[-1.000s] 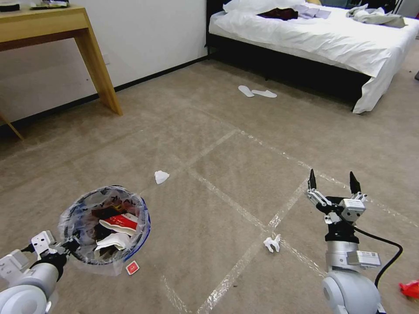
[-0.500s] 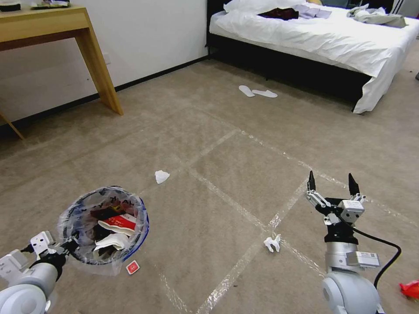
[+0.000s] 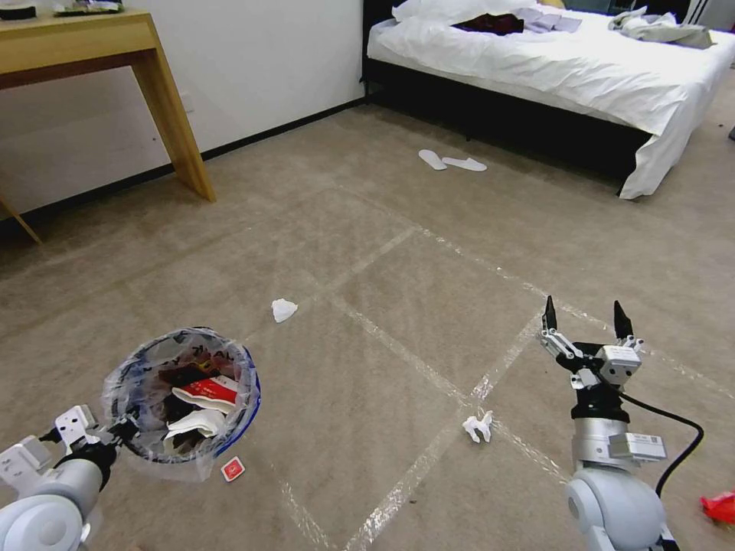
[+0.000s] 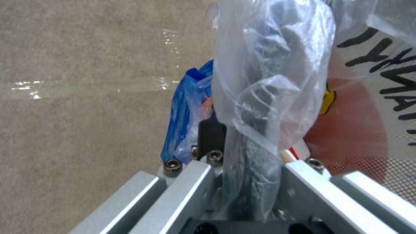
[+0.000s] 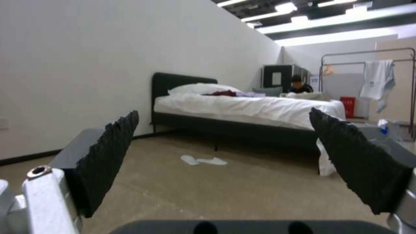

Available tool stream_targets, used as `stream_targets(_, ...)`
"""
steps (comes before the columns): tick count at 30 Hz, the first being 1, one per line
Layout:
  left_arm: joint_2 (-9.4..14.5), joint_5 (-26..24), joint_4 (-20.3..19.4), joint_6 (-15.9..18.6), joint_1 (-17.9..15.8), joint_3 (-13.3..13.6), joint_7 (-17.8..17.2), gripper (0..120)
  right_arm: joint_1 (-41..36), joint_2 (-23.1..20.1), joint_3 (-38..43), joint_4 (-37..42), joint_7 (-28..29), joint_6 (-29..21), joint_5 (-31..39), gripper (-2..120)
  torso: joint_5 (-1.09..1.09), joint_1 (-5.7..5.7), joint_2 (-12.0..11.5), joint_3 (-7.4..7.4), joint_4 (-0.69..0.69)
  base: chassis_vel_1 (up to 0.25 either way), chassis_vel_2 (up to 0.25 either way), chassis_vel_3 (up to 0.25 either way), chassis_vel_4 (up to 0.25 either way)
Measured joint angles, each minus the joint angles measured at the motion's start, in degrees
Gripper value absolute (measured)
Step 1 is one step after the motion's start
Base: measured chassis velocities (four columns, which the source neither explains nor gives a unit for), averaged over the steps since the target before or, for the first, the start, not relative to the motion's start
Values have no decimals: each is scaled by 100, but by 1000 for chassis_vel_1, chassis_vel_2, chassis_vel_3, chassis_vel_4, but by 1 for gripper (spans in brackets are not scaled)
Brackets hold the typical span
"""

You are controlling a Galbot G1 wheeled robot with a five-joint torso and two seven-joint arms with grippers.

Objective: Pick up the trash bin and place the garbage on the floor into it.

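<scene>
The floor, taped in a grid, carries the litter. The trash bin hangs above its near left part, already holding paper, the left gripper pinching its rim and crinkly liner. The right gripper hovers over the near right, fingers spread wide, empty. A crumpled tissue lies on a tape strip just left of that arm; light and soft, it should squash easily, so pinch its middle. A second tissue lies beyond the bin, a small red wrapper just in front of the bin
</scene>
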Motion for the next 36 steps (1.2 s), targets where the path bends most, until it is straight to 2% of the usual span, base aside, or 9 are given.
stream_targets(6, -3, 22, 61, -9, 0, 0, 30, 0, 77, -145, -135, 0, 433, -644, 542, 100, 0, 0, 0, 0, 0, 0, 0, 0, 0)
stream_targets(8, -12, 31, 97, -13, -15, -4, 31, 0, 130, -162, -259, -83, 877, -1133, 930, 100, 0, 0, 1, 0, 0, 0, 0, 0, 0)
stream_targets(11, -24, 50, 150, -30, -21, -5, 47, 0, 193, -246, -505, -217, 1939, -2721, 1736, 100, 0, 0, 1, 0, 0, 0, 0, 0, 0)
stream_targets(14, -26, 57, 163, -35, -23, -5, 55, 0, 223, -272, -591, -293, 2210, -3146, 2000, 100, -1, 0, 1, 0, 0, 0, 0, 0, 0)
stream_targets(16, -33, 84, 209, -67, -32, -9, 72, 0, 489, -237, -971, -826, 3205, -4160, 3440, 100, 1, 0, 1, 0, 0, 0, 0, 0, 0)
stream_targets(20, -62, 132, 258, -93, -30, -15, 105, 0, 842, -64, -1237, -1395, 3731, -4547, 4551, 100, 1, 0, 1, 0, 1, 0, 0, 0, 0)
stream_targets(23, -78, 186, 310, -119, -25, -17, 132, 0, 1109, 47, -1400, -1858, 3792, -4590, 4729, 100, -1, 0, 1, 0, 0, 0, 0, 0, 0)
stream_targets(33, -89, 238, 388, -153, -22, -37, 155, 0, 2004, 163, -1782, -3163, 3592, -4643, 4686, 100, 0, 0, 0, 0, 0, 0, 0, 0, 0)
stream_targets(36, -94, 250, 404, -159, -15, -39, 156, 0, 2398, 168, -1971, -3850, 3175, -4597, 4529, 100, -1, 0, 1, 0, 0, 0, 0, 0, 0)
